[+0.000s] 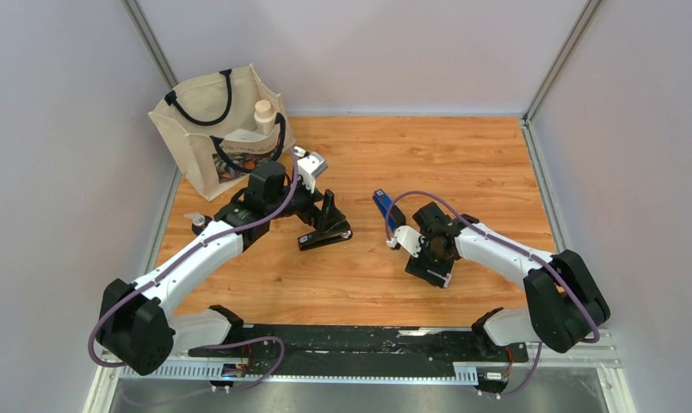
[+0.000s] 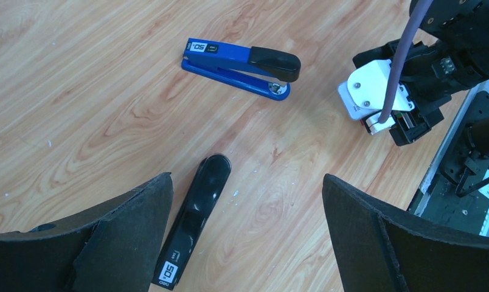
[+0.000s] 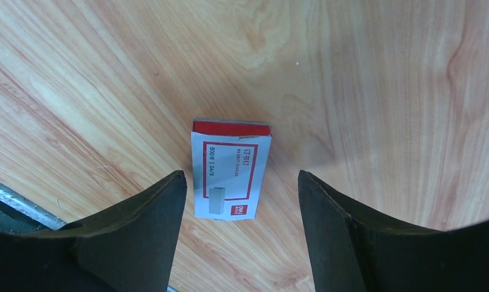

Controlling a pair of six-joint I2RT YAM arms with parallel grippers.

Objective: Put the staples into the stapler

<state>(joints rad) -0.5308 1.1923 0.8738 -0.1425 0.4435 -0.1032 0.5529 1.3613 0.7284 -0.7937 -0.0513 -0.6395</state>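
Two hands are mine. My right hand (image 3: 239,201) is open wide and holds nothing. The staples (image 3: 231,170), a small white box with red print, lie flat on the wooden surface (image 3: 364,91) right between my fingers (image 3: 138,237), not touching them. My left hand (image 2: 248,231) is open wide too, and empty. A black stapler (image 2: 193,228) lies under it, close to one finger. The blue stapler (image 2: 239,67) lies farther out, past my left hand.
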